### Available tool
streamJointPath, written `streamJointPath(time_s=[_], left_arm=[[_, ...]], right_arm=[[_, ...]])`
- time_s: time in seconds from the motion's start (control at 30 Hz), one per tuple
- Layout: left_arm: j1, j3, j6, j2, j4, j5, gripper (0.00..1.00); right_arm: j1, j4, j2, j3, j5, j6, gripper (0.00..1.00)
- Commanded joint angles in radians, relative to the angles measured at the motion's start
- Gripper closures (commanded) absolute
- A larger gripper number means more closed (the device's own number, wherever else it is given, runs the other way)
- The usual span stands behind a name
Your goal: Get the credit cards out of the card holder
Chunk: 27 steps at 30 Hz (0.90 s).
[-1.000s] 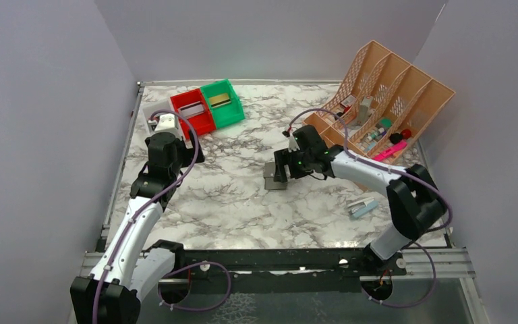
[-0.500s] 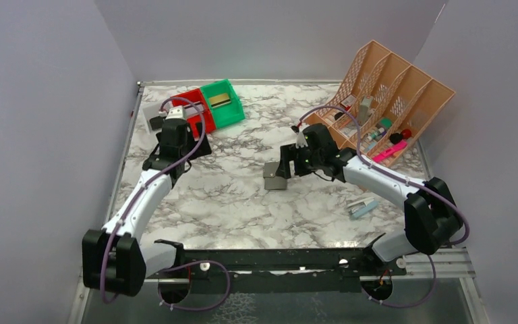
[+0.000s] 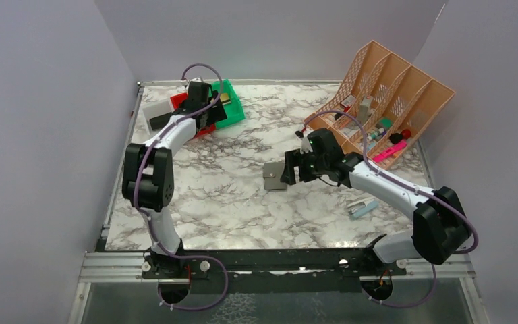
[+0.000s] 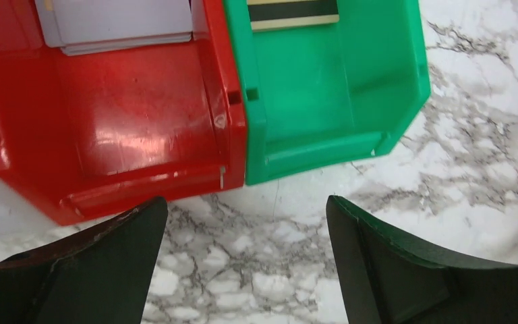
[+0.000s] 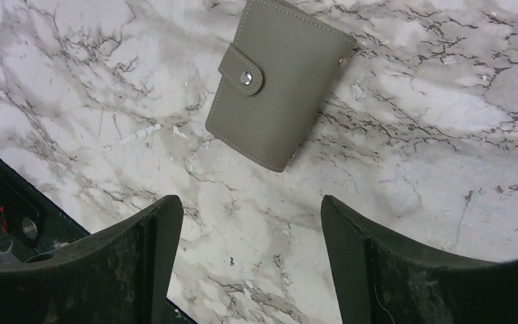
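Note:
The card holder lies shut on the marble table, grey, with its snap tab fastened. My right gripper hovers just to its right, open and empty, the holder ahead of its fingertips. My left gripper hangs open and empty over the table at the front lips of the red bin and green bin. A pale card lies in the red bin. In the green bin lies a card with a black stripe.
A white bin stands left of the red one. An orange mesh file rack with small items fills the back right. A pale-blue stick-like item lies at the right front. Grey walls close in the table.
My left arm has swung from the left side of the table out to the red and green bins. My right gripper has drifted slightly right. The card holder has not moved.

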Motion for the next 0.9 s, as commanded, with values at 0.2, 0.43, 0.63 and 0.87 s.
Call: streamJointPath(time_s=[0.2,0.43,0.63,0.87], left_arm=[[-0.005,0.263,0.016,0.257,-0.005,-0.113,0.14],[-0.014,0.325,0.045,0.338,-0.032,-0.121,0.24],[-0.037,0.299,0.045,0.347,-0.035,-0.124,0.31],[-0.07,0.287,0.04,0.345,-0.056,-0.126,0.33]], right_arm=[[0.0,-0.131,-0.088,0.004,0.115,-0.046,0.2],[0.0,-0.145,-0.114,-0.046,0.158,-0.039,0.19],[0.0,-0.148,-0.154,-0.075,0.162,-0.02,0.19],[0.0,-0.164,-0.186,-0.067,0.184,-0.022,0.18]])
